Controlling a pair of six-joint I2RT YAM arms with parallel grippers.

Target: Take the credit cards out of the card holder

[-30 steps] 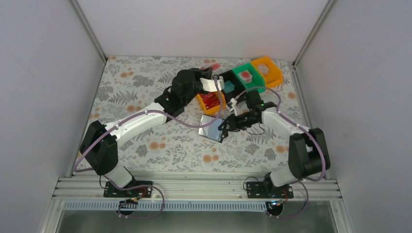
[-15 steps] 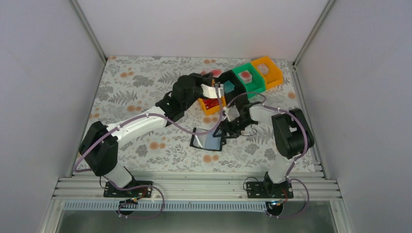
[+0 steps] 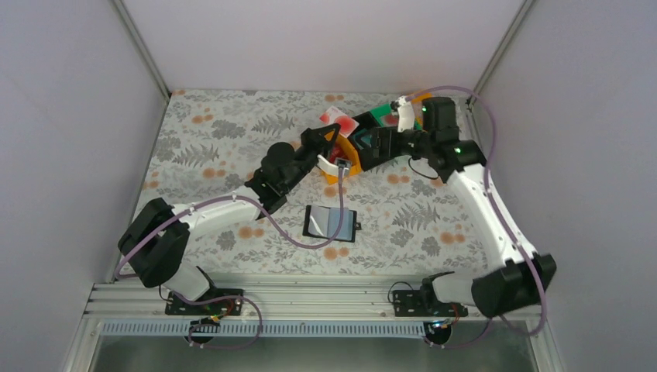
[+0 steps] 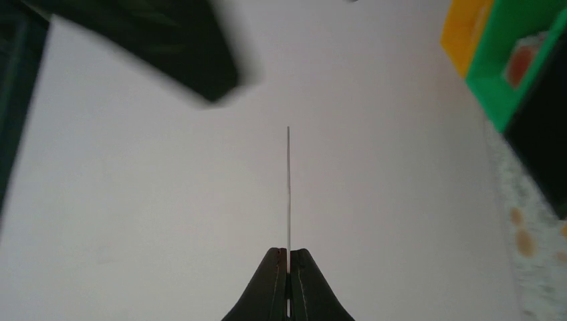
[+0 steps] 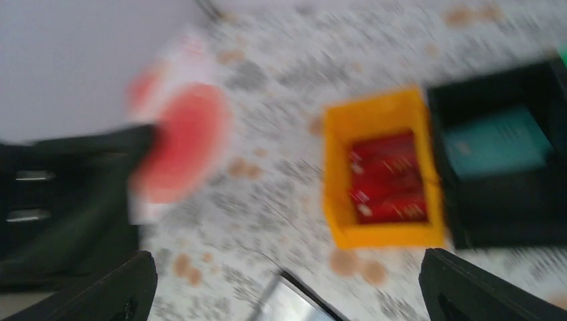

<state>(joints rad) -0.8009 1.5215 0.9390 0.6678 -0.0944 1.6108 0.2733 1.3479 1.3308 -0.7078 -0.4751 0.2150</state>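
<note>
Floral table [image 3: 232, 139]: card holder [image 3: 331, 223] apart from jaws, card [image 4: 288, 187] between left jaws.

Pinches credit card [image 4: 288, 190] edge-on, upright, between closed left gripper [image 4: 288, 254] tips; green bin [image 4: 511, 83] touching orange bin [image 4: 466, 33].

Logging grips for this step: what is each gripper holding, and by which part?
The left gripper pinches a credit card by one edge, seen edge-on in its wrist view. The right gripper is open and holds nothing.
</note>
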